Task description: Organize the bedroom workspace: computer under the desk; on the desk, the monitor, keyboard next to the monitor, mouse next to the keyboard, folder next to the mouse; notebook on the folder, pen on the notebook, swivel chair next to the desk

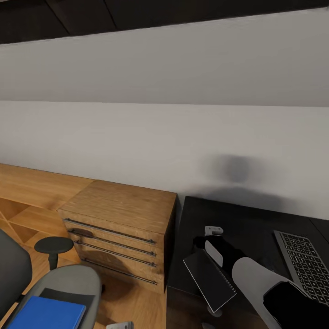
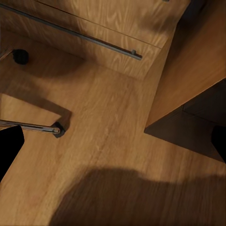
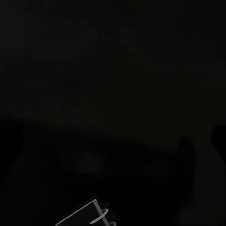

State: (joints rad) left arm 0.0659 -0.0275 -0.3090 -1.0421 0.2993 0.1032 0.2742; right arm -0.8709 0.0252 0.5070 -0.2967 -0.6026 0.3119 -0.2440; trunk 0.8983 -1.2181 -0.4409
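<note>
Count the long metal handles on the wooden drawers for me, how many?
4. All run across the front of the wooden chest, one below another: top handle, second, third, bottom. The swivel chair may hide more low down.

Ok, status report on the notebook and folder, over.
Right end effector over the desk, jaws unclear. Notebook beside it, near the desk's front edge. Folder on the swivel chair.

Bright blue is being shown by the folder point(image 1: 45, 314), grey by the swivel chair point(image 1: 75, 279), glossy black by the desk point(image 1: 246, 219), and light wood grain by the chest point(image 1: 121, 208).
</note>
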